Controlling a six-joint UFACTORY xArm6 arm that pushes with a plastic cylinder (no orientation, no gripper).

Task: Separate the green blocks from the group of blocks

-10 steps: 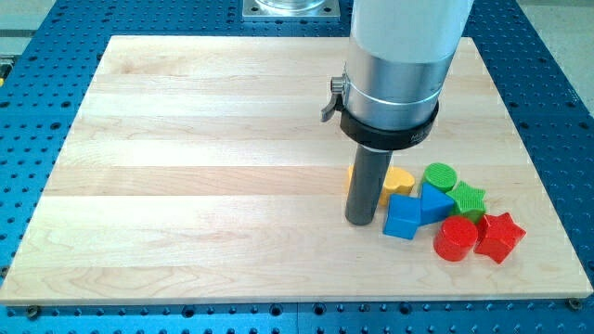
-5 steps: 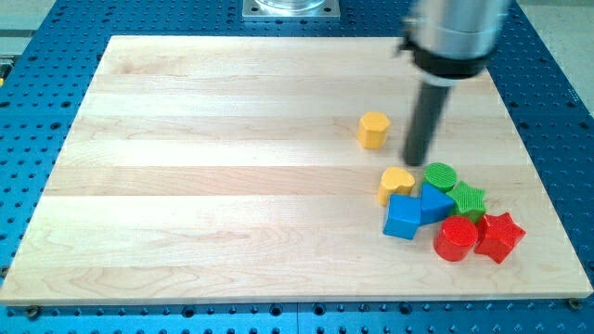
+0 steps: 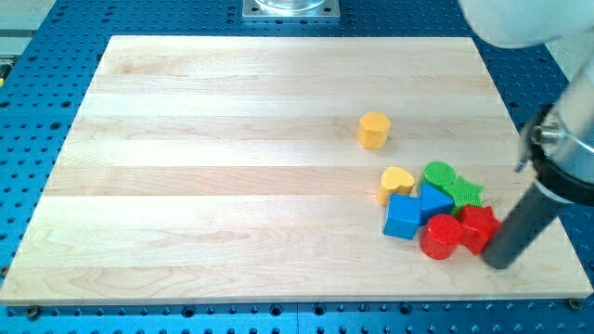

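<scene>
A green cylinder [image 3: 436, 173] and a green star [image 3: 463, 192] sit in a tight cluster at the board's lower right. With them are a yellow heart [image 3: 395, 183], a blue cube [image 3: 403, 218], a blue triangle [image 3: 434, 201], a red cylinder [image 3: 439, 237] and a red star [image 3: 477, 228]. My tip [image 3: 499, 262] rests at the cluster's right, against the red star's lower right side. A yellow hexagon [image 3: 373, 130] stands apart, above the cluster.
The wooden board [image 3: 186, 186] lies on a blue perforated table. Its right edge [image 3: 548, 195] runs close to the cluster and my tip. A metal mount [image 3: 290, 8] sits at the view's top.
My tip moved from the cluster's left, round above it, to its lower right. The red star and red cylinder shifted left, tighter against the other blocks.
</scene>
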